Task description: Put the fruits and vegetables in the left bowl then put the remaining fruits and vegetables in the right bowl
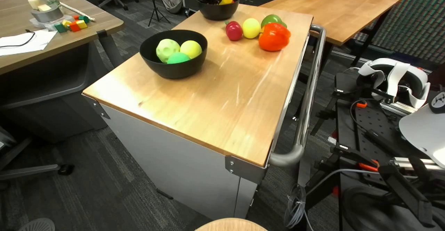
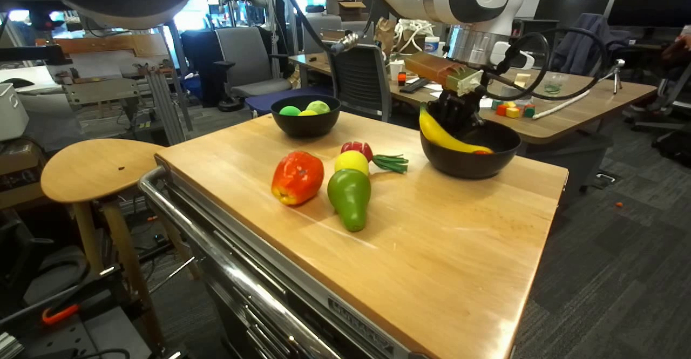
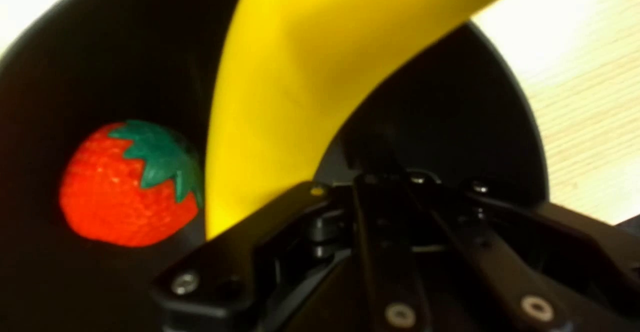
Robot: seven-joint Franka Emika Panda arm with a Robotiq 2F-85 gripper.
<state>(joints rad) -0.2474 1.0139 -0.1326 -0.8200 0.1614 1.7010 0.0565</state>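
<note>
Three shapes — a pale green lumpy piece (image 1: 167, 49), a bright green rounded piece (image 1: 178, 58) and a yellow ball-shaped piece (image 1: 191, 49) — sit together in a smooth black bowl (image 1: 174, 70) on the pale wooden bench (image 1: 222, 95). In an exterior view only their tops clear that bowl's rim (image 2: 304, 122).

Well apart stands another deep black bowl (image 2: 471, 164), with the black metal fingers (image 3: 371, 159) of the white robot arm (image 2: 405, 0) reaching down inside. The long curved yellow banana (image 2: 448, 139) leans in it, stem end above the rim. The wrist view shows the fingers pressed together, the banana lying alongside them; in both exterior views their tips are lost to sight.

Only the wrist view gives the plump red strawberry with a jagged green cap (image 3: 130, 187) clearly, beside the banana; in both exterior views just a red patch peeks out there.

Out on the bench are a glossy red-orange pepper (image 1: 274, 37), a round yellow fruit (image 1: 251, 28), a dark red radish (image 1: 234, 31) and a smooth green avocado (image 2: 349, 200). In an exterior view the pepper partly hides the avocado (image 1: 272, 18); in an exterior view the radish's green leaves (image 2: 390, 163) spread over the wood.
</note>
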